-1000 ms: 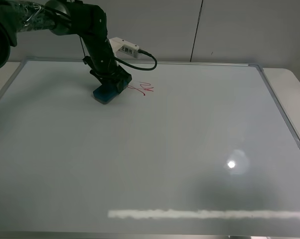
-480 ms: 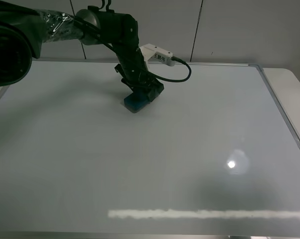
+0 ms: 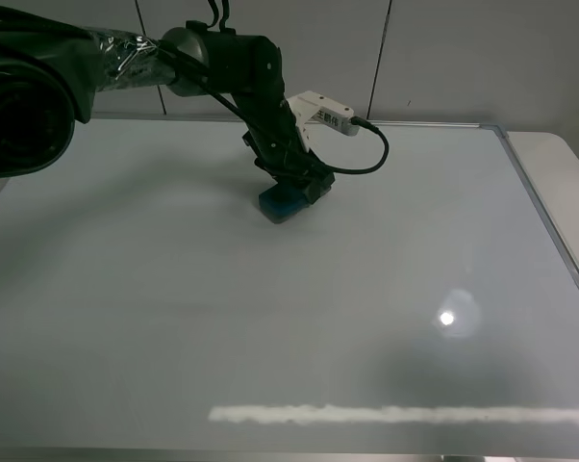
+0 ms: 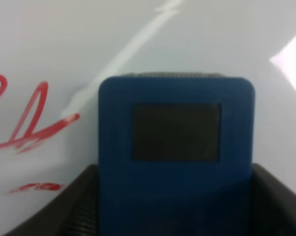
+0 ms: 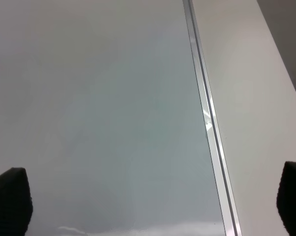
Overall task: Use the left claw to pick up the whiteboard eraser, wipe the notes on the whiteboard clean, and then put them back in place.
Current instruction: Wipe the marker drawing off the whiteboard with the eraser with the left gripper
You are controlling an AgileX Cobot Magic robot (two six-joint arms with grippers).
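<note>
My left claw is shut on the teal-blue whiteboard eraser and presses it flat on the whiteboard at the upper middle. In the left wrist view the eraser sits between the two black fingers. Red strokes of the notes lie on the board right beside it. In the high view no red notes show; the arm covers that spot. My right gripper is open and empty above the board's right edge.
The white labelled box module and its black cable hang off the left arm. The board's silver frame runs along the right, with a white table surface beyond it. A lamp glare marks the board.
The left claw has slid the eraser to the right across the board, over the spot where the red scribble lay. The scribble no longer shows in the high view.
</note>
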